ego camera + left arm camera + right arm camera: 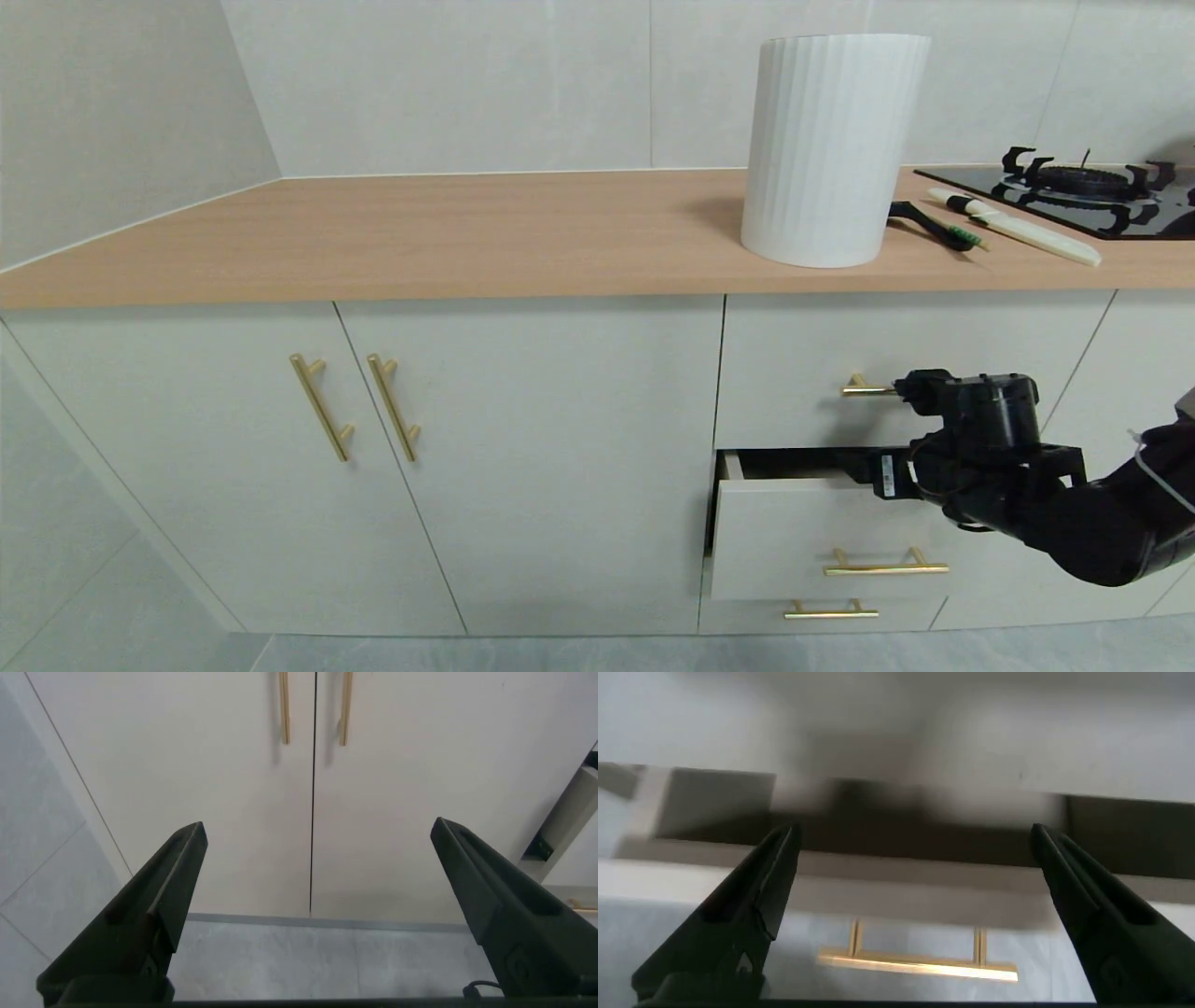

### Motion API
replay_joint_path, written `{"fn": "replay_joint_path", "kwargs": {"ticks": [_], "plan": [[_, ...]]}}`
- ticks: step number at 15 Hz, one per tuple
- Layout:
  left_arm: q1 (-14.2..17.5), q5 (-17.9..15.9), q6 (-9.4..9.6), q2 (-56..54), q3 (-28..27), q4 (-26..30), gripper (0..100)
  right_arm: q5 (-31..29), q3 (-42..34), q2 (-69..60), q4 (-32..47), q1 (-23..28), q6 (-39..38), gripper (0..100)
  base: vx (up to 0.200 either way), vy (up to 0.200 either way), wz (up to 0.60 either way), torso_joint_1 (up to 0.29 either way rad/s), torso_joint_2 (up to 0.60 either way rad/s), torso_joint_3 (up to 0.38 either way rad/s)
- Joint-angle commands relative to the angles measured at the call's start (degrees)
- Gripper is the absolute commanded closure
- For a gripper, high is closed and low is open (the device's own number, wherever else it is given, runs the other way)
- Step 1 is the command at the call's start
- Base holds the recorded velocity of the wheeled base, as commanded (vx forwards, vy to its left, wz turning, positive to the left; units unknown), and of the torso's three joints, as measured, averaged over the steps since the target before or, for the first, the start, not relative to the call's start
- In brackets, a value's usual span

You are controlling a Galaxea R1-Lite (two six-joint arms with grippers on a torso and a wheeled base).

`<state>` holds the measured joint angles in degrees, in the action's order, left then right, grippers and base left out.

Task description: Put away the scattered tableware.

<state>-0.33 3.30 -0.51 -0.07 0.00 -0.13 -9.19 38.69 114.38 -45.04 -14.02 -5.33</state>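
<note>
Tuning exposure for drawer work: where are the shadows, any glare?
Head view: the open drawer is dark inside; the white container throws a soft shadow on the countertop. Right wrist view: same dark band above the drawer front. Left wrist view: even light, no glare.

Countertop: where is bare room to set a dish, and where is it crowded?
Bare: the countertop from the left wall corner to the white ribbed container. Crowded: right of it, where a black-handled utensil and white knife lie beside the hob.

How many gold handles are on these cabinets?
5: left door handle, right door handle, top drawer handle, partly behind the right gripper, middle drawer handle, bottom drawer handle. More may lie outside the view.
</note>
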Motion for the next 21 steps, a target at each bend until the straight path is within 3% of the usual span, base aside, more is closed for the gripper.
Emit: {"fn": "replay_joint_path", "kwargs": {"ticks": [1, 7, 21], "plan": [[-0.02, 0.04, -0.02, 0.07, 0.0, -0.04, 0, -1.18, -0.99, 4.09, -3.47, -0.39, 0.14, 0, 0.0, 0.0, 0.0, 0.0, 0.0, 0.0], [-0.02, 0.04, -0.02, 0.07, 0.0, -0.04, 0, -1.36, -1.95, 3.65, -3.38, -0.31, 0.58, 0, 0.0, 0.0, 0.0, 0.0, 0.0, 0.0], [-0.02, 0.04, -0.02, 0.07, 0.0, -0.04, 0, -0.65, -0.81, -2.85, 10.94, -0.39, 0.67, 0, 0.0, 0.0, 0.0, 0.0, 0.0, 0.0]]}}
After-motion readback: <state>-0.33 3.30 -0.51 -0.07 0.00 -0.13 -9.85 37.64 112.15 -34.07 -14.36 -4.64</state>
